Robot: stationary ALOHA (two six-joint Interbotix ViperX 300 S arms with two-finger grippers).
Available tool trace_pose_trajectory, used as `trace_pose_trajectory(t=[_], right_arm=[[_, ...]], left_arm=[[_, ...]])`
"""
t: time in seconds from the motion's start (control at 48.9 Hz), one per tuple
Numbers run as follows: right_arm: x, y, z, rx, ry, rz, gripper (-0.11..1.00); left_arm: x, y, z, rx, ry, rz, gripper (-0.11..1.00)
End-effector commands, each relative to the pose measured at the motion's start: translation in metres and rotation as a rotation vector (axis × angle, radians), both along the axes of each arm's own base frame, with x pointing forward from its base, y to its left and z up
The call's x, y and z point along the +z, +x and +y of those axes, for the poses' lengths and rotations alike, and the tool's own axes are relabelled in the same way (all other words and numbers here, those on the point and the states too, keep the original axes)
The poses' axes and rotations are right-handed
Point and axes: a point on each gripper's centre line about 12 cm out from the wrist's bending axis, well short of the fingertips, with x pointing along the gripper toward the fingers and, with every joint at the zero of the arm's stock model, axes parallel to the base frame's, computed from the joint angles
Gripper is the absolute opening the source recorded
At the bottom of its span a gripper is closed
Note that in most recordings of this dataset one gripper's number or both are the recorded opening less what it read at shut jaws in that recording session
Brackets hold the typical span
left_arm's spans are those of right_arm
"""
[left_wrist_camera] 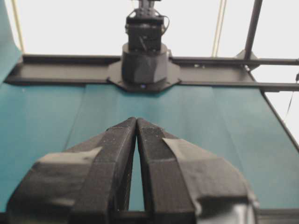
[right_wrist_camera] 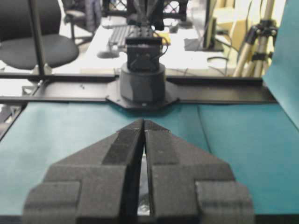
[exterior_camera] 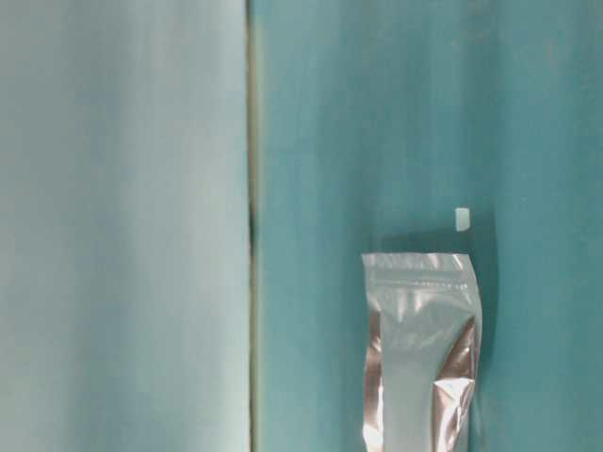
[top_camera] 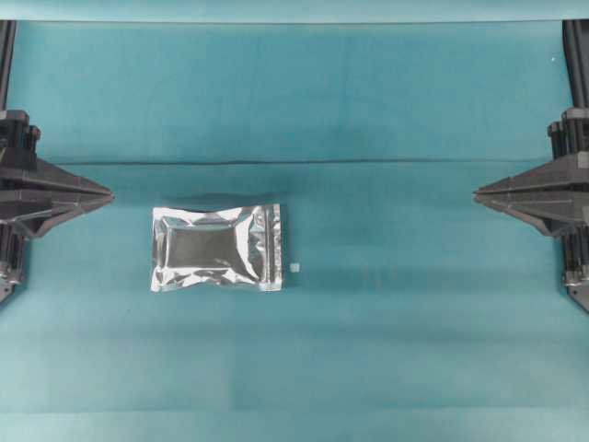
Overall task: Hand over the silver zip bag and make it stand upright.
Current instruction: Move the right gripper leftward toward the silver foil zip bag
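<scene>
A silver zip bag (top_camera: 217,248) lies flat on the teal cloth (top_camera: 386,350), left of centre, a white speck (top_camera: 296,267) just beside its zip edge. The left gripper (top_camera: 109,195) and right gripper (top_camera: 477,194) wait at opposite edges, jaws closed and empty. Nothing has started; next, probably the left gripper opens and reaches for the bag.

Cut off at six o'clock in the table-level view: crinkled silver foil zip bag (exterior_camera: 419,358); tiny white speck (top_camera: 295,267) unidentifiable.
</scene>
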Motion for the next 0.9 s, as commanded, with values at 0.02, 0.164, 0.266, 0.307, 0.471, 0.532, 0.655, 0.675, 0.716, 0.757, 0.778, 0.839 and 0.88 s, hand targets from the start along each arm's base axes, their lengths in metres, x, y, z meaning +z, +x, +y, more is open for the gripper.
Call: trace_pose_trajectory(t=[0.02,0.164,0.266,0.307,0.471,0.532,0.655,0.675,0.716,0.757,0.778,0.839,0.88], right_arm=[[0.012,0.006,0.005,0.027,0.084,-0.022,0.09],[0.006,0.025,0.000,-0.010,0.381,0.037,0.00],[-0.009,0.038,-0.003,-0.047,0.539,0.098,0.00],[-0.015,0.043,-0.004,-0.059,0.584,0.122,0.00],[-0.036,0.069,-0.008,-0.130,0.784,0.209,0.00],[-0.045,0.078,-0.013,-0.173,0.868,0.239,0.00],[-0.063,0.094,-0.021,-0.253,1.007,0.295,0.00],[-0.066,0.096,-0.022,-0.262,1.023,0.306,0.00],[-0.073,0.101,-0.023,-0.285,1.052,0.328,0.00],[-0.078,0.106,-0.025,-0.303,1.076,0.342,0.00],[-0.083,0.110,-0.025,-0.314,1.090,0.356,0.00],[-0.090,0.118,-0.026,-0.334,1.121,0.373,0.01],[-0.095,0.123,-0.026,-0.346,1.140,0.385,0.03]], left_arm=[[0.009,0.008,-0.005,-0.025,0.016,-0.006,0.14],[0.011,0.013,-0.007,-0.035,0.026,0.007,-0.01],[0.013,0.014,-0.007,-0.035,0.026,0.023,-0.01],[0.013,0.014,-0.007,-0.033,0.028,0.032,-0.01],[0.015,0.013,-0.005,-0.023,0.027,0.075,-0.01],[0.016,0.012,-0.005,-0.023,0.027,0.080,-0.01],[0.017,0.010,-0.004,-0.021,0.025,0.078,-0.01],[0.017,0.010,-0.004,-0.021,0.025,0.080,-0.01],[0.017,0.010,-0.004,-0.021,0.025,0.078,-0.01],[0.017,0.010,-0.005,-0.023,0.025,0.080,-0.01],[0.017,0.010,-0.004,-0.021,0.025,0.080,-0.01],[0.017,0.011,-0.004,-0.021,0.024,0.081,-0.01],[0.017,0.011,-0.005,-0.023,0.024,0.081,-0.01]])
